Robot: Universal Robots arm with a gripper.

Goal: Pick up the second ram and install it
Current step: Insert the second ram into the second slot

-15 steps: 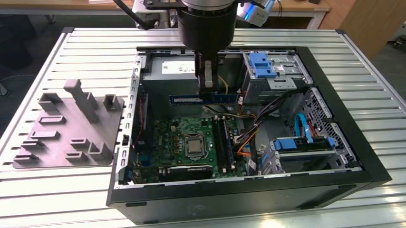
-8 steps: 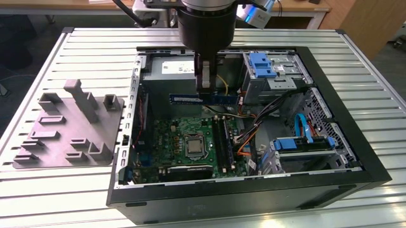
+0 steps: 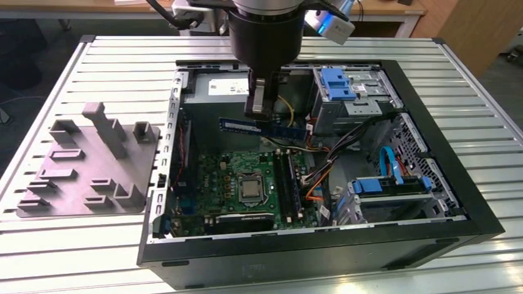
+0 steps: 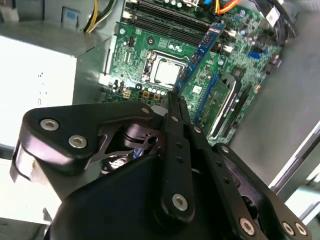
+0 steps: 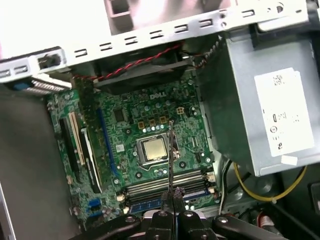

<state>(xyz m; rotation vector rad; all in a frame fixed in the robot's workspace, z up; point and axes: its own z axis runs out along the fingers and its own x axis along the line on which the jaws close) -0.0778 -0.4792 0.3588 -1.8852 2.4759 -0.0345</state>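
Slatted aluminium counter [image 3: 457,73] carries an open desktop PC case [image 3: 327,251] lying on its side, with a grey moulded fixture plate [image 3: 90,184] beside it on the exterior view's left. Nearest inside the case lies the green motherboard [image 3: 237,171] with its long black memory slots [image 3: 283,177]. Above the board's far end hangs the claw [image 3: 259,113], clamped on the second ram [image 3: 282,129], which is clear of the board; the first wrist view shows it edge-on as a thin dark line [image 5: 171,150]. Behind sits the power supply [image 3: 217,89]. Pick-up looks done and installing is in hand, the stick unseated. It seems to lie crosswise to the slots, so seating likely calls for turning it into line.
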